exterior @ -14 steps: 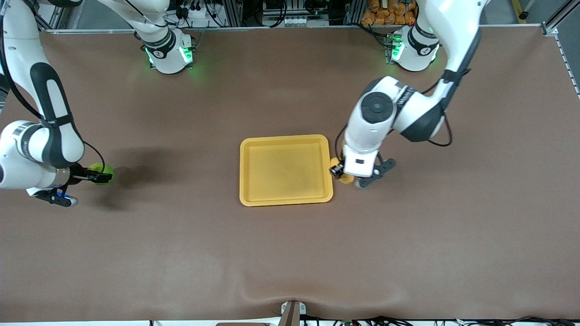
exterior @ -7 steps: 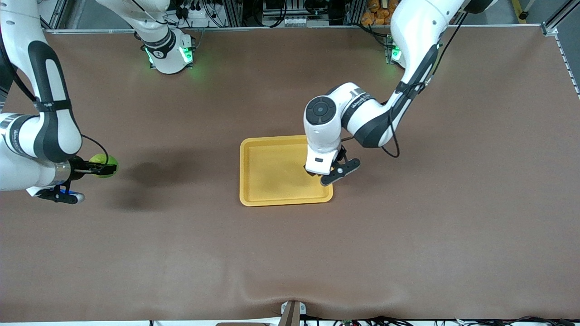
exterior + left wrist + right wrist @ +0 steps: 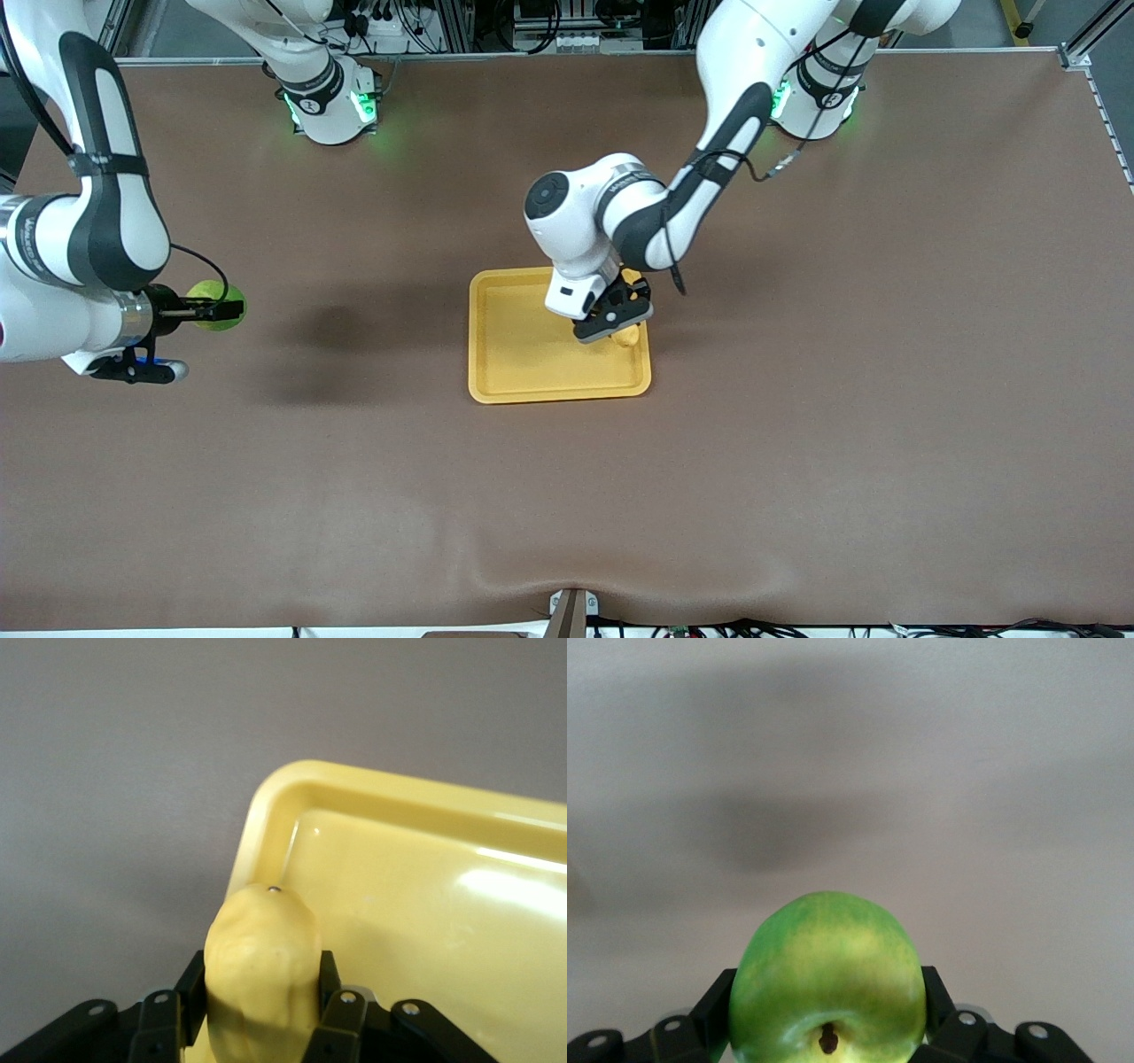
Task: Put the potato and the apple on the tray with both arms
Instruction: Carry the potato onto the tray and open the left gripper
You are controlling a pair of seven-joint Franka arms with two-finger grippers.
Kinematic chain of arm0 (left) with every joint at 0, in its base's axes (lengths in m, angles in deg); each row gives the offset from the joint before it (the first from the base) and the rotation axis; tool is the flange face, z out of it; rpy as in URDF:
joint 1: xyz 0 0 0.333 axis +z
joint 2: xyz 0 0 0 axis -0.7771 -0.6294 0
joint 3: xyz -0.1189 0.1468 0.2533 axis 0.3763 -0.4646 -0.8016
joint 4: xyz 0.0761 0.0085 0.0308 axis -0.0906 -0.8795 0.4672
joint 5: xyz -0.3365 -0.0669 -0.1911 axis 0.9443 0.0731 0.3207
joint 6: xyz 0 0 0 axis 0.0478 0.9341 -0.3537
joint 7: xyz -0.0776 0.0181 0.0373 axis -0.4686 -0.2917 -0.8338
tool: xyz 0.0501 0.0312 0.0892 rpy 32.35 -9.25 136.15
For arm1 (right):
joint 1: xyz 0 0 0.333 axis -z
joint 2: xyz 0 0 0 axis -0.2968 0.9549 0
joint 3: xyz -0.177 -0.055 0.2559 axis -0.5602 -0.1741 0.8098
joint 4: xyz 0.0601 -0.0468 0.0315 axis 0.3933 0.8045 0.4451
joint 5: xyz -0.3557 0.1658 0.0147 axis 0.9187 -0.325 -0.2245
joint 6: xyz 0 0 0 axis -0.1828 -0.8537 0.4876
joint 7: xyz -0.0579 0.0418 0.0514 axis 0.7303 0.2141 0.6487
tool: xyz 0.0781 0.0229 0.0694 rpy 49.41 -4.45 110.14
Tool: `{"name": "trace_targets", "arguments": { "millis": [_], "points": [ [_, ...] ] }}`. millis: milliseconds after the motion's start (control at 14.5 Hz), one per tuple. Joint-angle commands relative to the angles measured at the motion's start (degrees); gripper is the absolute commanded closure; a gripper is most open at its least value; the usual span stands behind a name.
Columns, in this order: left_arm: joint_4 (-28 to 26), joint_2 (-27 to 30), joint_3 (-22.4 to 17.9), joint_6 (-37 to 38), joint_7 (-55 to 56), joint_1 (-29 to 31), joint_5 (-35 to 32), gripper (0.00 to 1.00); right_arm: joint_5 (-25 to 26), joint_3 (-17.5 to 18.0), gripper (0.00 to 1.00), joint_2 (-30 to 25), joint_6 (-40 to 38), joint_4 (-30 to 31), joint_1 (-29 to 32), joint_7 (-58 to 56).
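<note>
The potato (image 3: pixel 630 335), a matte, lumpy oblong clamped in the left gripper (image 3: pixel 617 321), has swung from over bare table to hang over the glossy yellow tray (image 3: pixel 505 372), at its 3 o'clock rim, so release looks close. Off at 9 o'clock over bare brown table, the right gripper (image 3: pixel 213 310) pinches the smooth round apple (image 3: pixel 205 292), now slightly closer.

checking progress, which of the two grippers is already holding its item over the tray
The left gripper, shut on the potato over the tray. The right gripper holds the apple above bare table.
</note>
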Motion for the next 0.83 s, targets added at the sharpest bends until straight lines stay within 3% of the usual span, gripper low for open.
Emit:
{"name": "trace_targets", "arguments": {
  "millis": [0,207,276,345,414,621,759],
  "points": [
    [2.4,-2.2,-0.8,1.5,0.0,-1.2,-2.9,1.00,-1.3,1.3,1.00,-3.9,-3.0,0.3,-1.2,0.5],
    [3.1,-4.6,-0.8,1.5,0.3,-2.4,-3.4,0.93,-3.4,2.4,1.00,-7.7,-5.4,0.0,-2.0,0.6],
    [3.2,-4.6,-0.7,1.4,0.5,-2.4,-3.3,0.84,-3.4,2.3,1.00,-8.5,-5.5,0.0,-2.5,1.0],
    [3.8,-4.5,-0.7,1.3,0.6,-2.1,-3.3,0.21,-3.5,2.3,1.00,-8.7,-5.4,-0.1,-2.7,2.2],
    [4.2,-4.5,-0.7,1.3,0.6,-2.1,-3.3,0.00,-3.5,2.4,1.00,-8.6,-4.8,-0.4,-3.1,3.3],
    [4.2,-2.7,-0.7,1.4,-0.2,-1.6,-2.7,0.00,-3.5,2.4,1.00,-7.7,-2.5,-1.0,-6.4,7.6],
    [4.4,-0.5,0.1,1.5,-1.1,2.5,1.1,0.00,-3.5,2.4,1.00,-7.2,-1.8,-1.0,-8.5,10.9]
  ]
}}
